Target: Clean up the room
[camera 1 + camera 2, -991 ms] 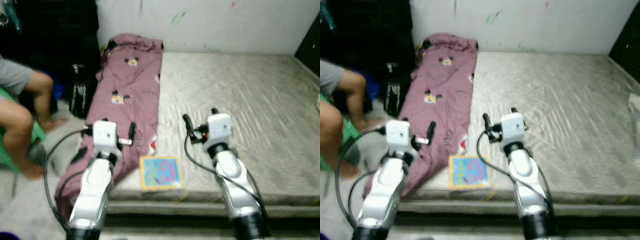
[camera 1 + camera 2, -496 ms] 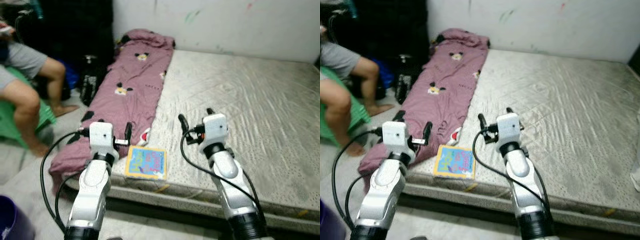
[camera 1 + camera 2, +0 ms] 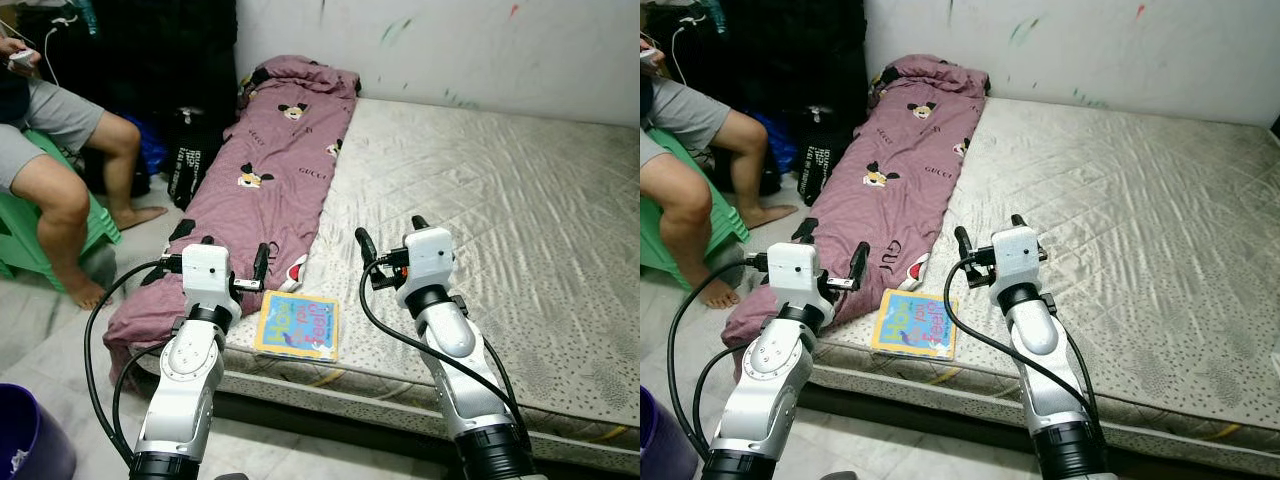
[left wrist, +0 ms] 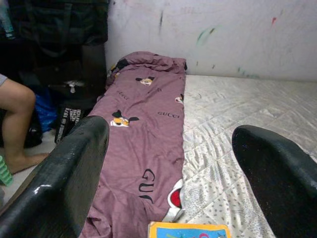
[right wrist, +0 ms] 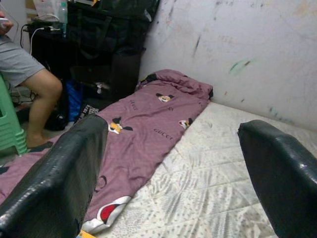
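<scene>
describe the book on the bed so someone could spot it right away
Start at the bare grey mattress and go to its near edge, beside the purple cartoon-print blanket. The book lies flat there: small, square, yellow-bordered with a bright blue cover.

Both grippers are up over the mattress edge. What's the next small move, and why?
Probably lower the left gripper toward the colourful book. It lies flat at the mattress edge beside the purple blanket, just ahead of that open, empty gripper. The right gripper is also open.

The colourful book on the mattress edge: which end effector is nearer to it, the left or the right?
Left. The left end effector hovers just beside the colourful book, at its left corner. The right end effector hangs farther off, up and to the book's right.
</scene>
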